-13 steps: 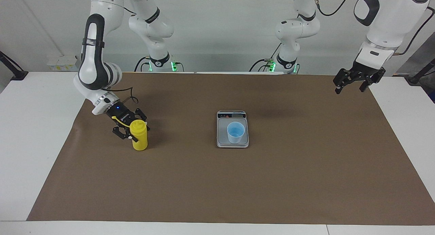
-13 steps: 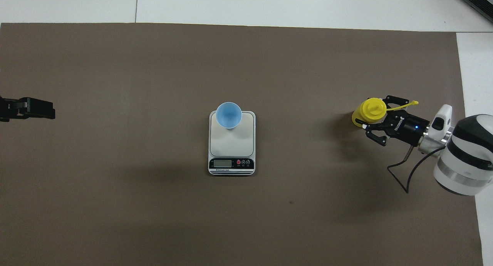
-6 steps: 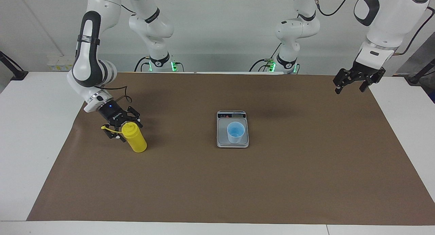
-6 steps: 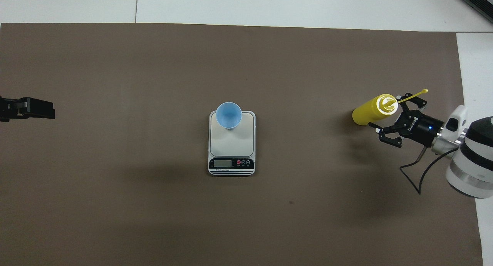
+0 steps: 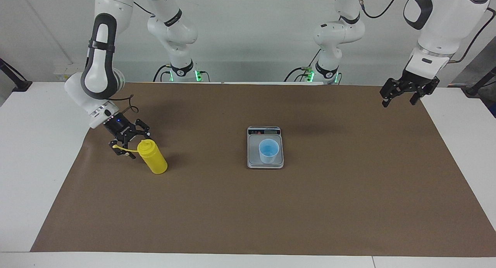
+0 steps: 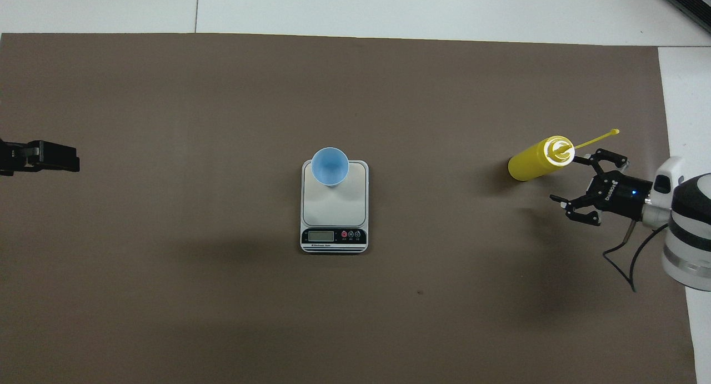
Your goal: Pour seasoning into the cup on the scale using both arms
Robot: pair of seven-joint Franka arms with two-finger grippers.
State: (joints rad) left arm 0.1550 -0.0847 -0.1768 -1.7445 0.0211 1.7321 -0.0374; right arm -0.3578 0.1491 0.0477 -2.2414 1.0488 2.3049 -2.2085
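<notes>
The bright yellow plastic squeeze bottle with the ribbed domed top [image 5: 152, 158] sits on the brown mat [image 5: 271, 206] toward the right arm's end of the desk, upright by the right tool [image 5: 124, 144], whose fingers are spread wide just beside the bottle's top, with the thin cap strap [image 6: 597, 138] sticking out by them. The small light-blue tapered plastic cup [image 5: 268, 151] stands on the flat silver-grey digital scale [image 6: 334, 206], display strip [image 6: 321, 236] at the robots' end, its writing too tiny to read. The left tool [image 5: 405, 90] waits spread open over the mat's edge at its own end.

2 high cameras, facing and overhead, half-turn apart, share the scale [image 5: 265, 147] [image 6: 334, 205].
</notes>
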